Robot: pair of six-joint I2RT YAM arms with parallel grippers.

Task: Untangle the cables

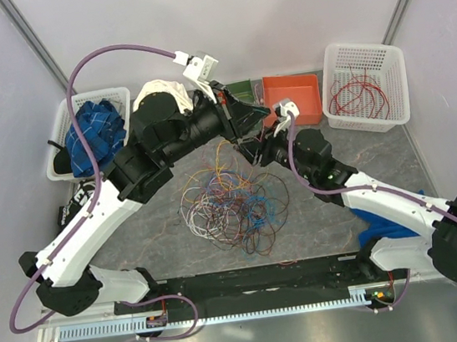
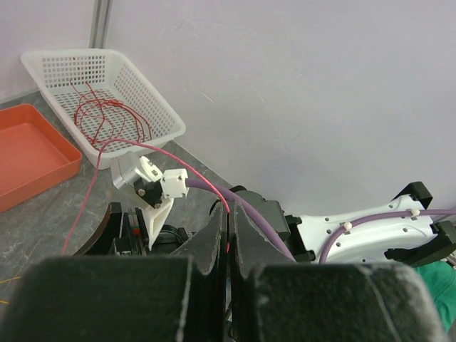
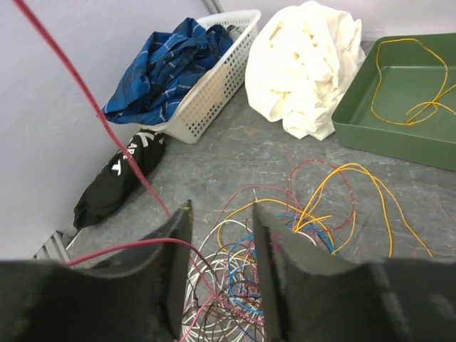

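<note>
Top view: the cables [image 1: 235,205] sit heaped mid-desk [image 1: 381,147], at 6 o'clock from both hands. We judge the right hand [image 1: 249,147] nearer the heap than the left hand [image 1: 262,121].

Left wrist: the left hand is pinched shut on one red cable [image 2: 142,144], which arcs off twd 9 o'clock.

Right wrist: the right hand's gap is half-wide w/ nothing clamped. The red cable runs 11-to-5 o'clock down to its left finger [image 3: 174,274]. We judge it just outside the gap.
</note>
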